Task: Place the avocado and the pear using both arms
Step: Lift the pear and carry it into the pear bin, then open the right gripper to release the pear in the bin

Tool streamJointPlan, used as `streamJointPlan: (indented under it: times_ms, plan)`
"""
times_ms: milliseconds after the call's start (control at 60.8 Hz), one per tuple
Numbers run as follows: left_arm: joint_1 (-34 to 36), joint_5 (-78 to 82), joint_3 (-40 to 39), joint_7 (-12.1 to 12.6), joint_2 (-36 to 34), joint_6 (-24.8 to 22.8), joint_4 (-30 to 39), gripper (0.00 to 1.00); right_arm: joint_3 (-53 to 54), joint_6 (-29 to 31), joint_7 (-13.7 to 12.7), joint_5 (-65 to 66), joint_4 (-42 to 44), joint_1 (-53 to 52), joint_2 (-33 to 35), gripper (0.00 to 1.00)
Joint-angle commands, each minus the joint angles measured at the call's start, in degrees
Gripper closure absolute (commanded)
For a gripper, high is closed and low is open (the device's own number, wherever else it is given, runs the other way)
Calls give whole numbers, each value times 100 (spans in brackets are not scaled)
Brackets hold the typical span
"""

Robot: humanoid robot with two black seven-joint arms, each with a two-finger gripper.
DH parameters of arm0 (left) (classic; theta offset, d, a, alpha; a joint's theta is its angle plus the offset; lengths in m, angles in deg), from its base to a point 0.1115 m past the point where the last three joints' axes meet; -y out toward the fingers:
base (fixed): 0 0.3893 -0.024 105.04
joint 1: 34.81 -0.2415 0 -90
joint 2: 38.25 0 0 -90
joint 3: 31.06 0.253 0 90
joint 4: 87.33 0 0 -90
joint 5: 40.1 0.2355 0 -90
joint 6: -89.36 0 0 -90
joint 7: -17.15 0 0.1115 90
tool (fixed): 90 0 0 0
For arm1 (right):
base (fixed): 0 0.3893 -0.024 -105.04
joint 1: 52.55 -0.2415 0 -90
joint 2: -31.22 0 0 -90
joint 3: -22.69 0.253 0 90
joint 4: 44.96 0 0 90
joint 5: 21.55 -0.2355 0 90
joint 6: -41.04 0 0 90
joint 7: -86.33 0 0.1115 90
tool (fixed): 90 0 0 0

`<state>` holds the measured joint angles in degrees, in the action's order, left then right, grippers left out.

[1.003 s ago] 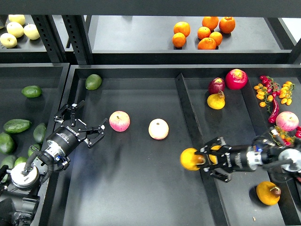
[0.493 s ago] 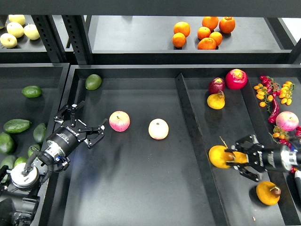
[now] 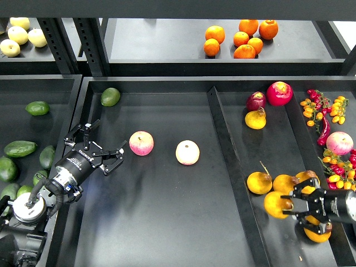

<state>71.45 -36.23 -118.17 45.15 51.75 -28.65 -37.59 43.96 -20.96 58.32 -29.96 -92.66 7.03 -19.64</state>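
Observation:
The green avocado (image 3: 110, 97) lies in the far left corner of the middle tray (image 3: 167, 222). My left gripper (image 3: 98, 146) is open and empty, in front of the avocado and left of a pink apple. My right gripper (image 3: 285, 205) is shut on an orange-yellow pear (image 3: 276, 204) and holds it over the right tray (image 3: 272, 245). Several similar pears lie close by: one with a stem (image 3: 259, 182), two behind the gripper (image 3: 285, 182) (image 3: 306, 176), and one partly under it (image 3: 318, 233).
Two apples (image 3: 141, 143) (image 3: 187, 152) lie in the middle tray. A raised divider (image 3: 222, 144) splits the middle and right trays. Red fruits (image 3: 279, 93) and another pear (image 3: 255, 118) lie at the right tray's back; tomatoes and a chilli are past another divider, further right. More avocados (image 3: 20, 148) lie at left; oranges (image 3: 245, 39) are on the shelf.
My right gripper has carried the pear rightward and nearer, from over the divider into the right tray. The left arm has not moved.

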Motion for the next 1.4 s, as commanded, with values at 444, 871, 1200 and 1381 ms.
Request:
streamJointPlan:
  times_ms: [444, 871, 1200, 1381]
  plan:
    - [0, 0, 1, 0, 0, 0, -8, 1, 1, 0, 1, 24, 490, 194, -345, 85]
    - [9, 0, -8, 0, 0, 0, -8, 1, -26, 0, 1, 147, 648, 274, -521, 60]
    - [9, 0, 1, 0, 0, 0, -8, 1, 27, 0, 1, 271, 640, 238, -530, 23]
    - [9, 0, 1, 0, 0, 0, -8, 1, 36, 0, 1, 253, 569, 159, -521, 1]
